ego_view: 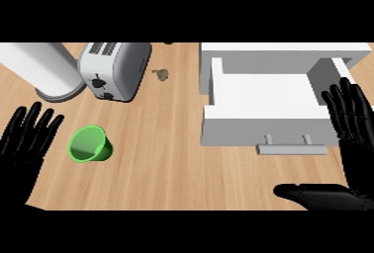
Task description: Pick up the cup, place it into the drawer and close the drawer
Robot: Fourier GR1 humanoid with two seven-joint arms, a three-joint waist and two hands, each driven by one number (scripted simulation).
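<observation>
Head view, looking steeply down on a wooden surface (pixel 175 168). The green cup (pixel 90 144) lies tipped on its side at about 9 o'clock from the centre of the view, its open mouth turned toward the upper left; nothing touches it. The left hand (pixel 27 136) shows at 9 o'clock near the left edge, fingers straight and spread wide, holding nothing, just beside the cup but apart from it. The right hand (pixel 352 118) shows at 3 o'clock by the right edge, fingers likewise straight and spread, its thumb (pixel 314 193) extended toward 5 o'clock; it holds nothing. The white drawer (pixel 266 101) stands pulled open at 2 o'clock, its interior bare, with a grey bar handle (pixel 291 147) on the front panel facing 6 o'clock. The right hand lies just beside the drawer's right wall. At 11 o'clock stand a silver toaster (pixel 113 69) and, to its left, a white cylinder on a grey base (pixel 40 69). A small dark mark (pixel 162 74) shows on the surface beside the toaster.
</observation>
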